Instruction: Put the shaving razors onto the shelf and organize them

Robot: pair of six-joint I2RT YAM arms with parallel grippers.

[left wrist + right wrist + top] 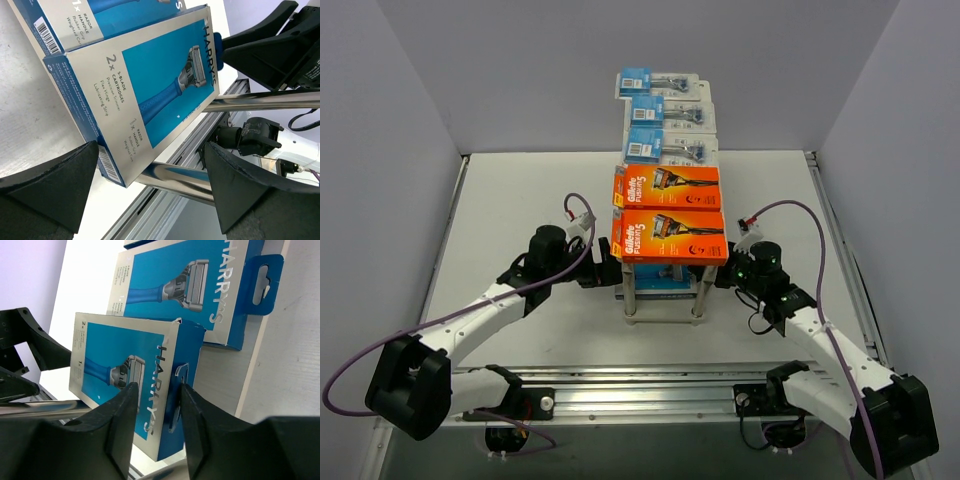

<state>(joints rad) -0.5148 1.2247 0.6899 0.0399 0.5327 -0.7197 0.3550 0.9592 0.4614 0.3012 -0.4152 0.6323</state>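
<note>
The shelf (631, 296) stands mid-table. Its top carries three blue-card blister packs (669, 146) at the far end and two orange razor boxes (668, 237) at the near end. Under the top, a blue-and-white razor box (125, 390) sits tilted at the near end of the lower tier, and it also shows in the left wrist view (150, 85). My right gripper (157, 390) is opening at that box's hang-tab end; from above it (718, 272) reaches in from the right. My left gripper (150, 187) is open and empty, its fingers wide apart beside the box's barcode end, at the shelf's left (605, 270).
A second blue-and-white box (200, 290) lies flat further back on the lower tier (290, 340). A chrome shelf leg (175, 180) crosses between my left fingers. The aluminium rail (650, 378) runs along the near table edge. Grey walls enclose the table.
</note>
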